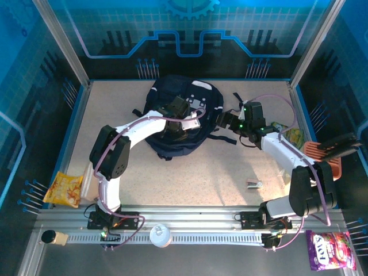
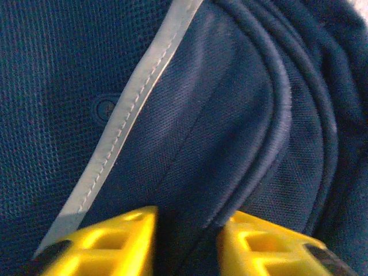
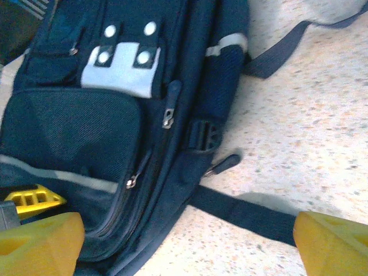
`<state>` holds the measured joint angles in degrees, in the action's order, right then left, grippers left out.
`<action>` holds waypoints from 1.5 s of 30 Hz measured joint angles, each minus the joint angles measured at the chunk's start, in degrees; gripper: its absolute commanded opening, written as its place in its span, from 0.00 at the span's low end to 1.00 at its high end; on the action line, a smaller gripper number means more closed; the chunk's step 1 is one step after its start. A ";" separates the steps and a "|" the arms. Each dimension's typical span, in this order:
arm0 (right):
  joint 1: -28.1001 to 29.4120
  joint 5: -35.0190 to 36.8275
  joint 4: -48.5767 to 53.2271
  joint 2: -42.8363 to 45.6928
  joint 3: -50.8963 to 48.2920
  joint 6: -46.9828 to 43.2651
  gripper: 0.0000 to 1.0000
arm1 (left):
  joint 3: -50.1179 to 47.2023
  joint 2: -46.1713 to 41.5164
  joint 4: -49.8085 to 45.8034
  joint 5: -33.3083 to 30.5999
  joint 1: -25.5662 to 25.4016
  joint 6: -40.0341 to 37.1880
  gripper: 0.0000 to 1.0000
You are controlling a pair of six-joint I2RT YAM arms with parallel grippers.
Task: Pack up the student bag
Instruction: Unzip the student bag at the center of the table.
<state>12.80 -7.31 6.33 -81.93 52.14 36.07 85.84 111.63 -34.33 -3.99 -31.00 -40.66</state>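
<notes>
Currently left end effector (image 2: 188,233) pinches student bag (image 1: 164,92) fabric; right end effector (image 3: 187,241) spread wide.

A large dark navy student bag (image 1: 183,138) (image 2: 230,115) (image 3: 86,132) lies flat on the table with its front face up. It sits directly beneath the left gripper (image 1: 178,109) (image 2: 187,230), and a piped fold of its mesh fabric is pressed between the yellow fingers. A thin grey-white stripe runs diagonally just beside that fold. The open right gripper (image 1: 221,119) (image 3: 184,238) is at the bag's side, with the bag ahead and to the left of its fingers. A grey-white front patch (image 3: 121,63) carries four silver snaps above a zipped pocket. One black strap (image 3: 247,215) trails across the table between the right gripper's spread fingers.
</notes>
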 measured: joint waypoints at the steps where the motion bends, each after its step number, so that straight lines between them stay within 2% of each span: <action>1: -0.07 -1.44 -0.94 -1.11 0.07 0.07 0.86 | -0.70 -0.81 0.83 0.44 0.04 0.09 0.20; 5: -0.11 -7.89 -4.79 -7.13 1.55 0.42 0.75 | -3.58 -4.26 4.15 1.36 0.31 0.28 0.14; 12: -0.11 -16.31 -10.86 -18.84 9.64 1.77 0.60 | -10.64 -10.25 11.02 4.28 1.99 2.58 0.12; 24: -0.11 -18.60 -10.82 -33.73 25.83 -1.22 0.61 | -15.52 -14.86 13.70 8.09 3.54 5.84 0.13; 32: -0.09 -20.46 -7.52 -39.06 31.04 -4.66 0.65 | -15.63 -14.86 13.84 8.41 3.65 6.25 0.14; 38: -0.07 -23.06 -5.25 -40.04 32.00 -7.96 0.61 | -15.63 -14.86 13.92 8.41 3.65 6.25 0.14; 45: -0.11 -27.28 -7.06 -39.10 27.80 -10.34 0.47 | -15.63 -14.86 13.40 8.37 3.72 6.25 0.15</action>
<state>12.69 -34.59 -0.73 -121.03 79.94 25.74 70.22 96.77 -20.93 4.38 -27.29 -34.41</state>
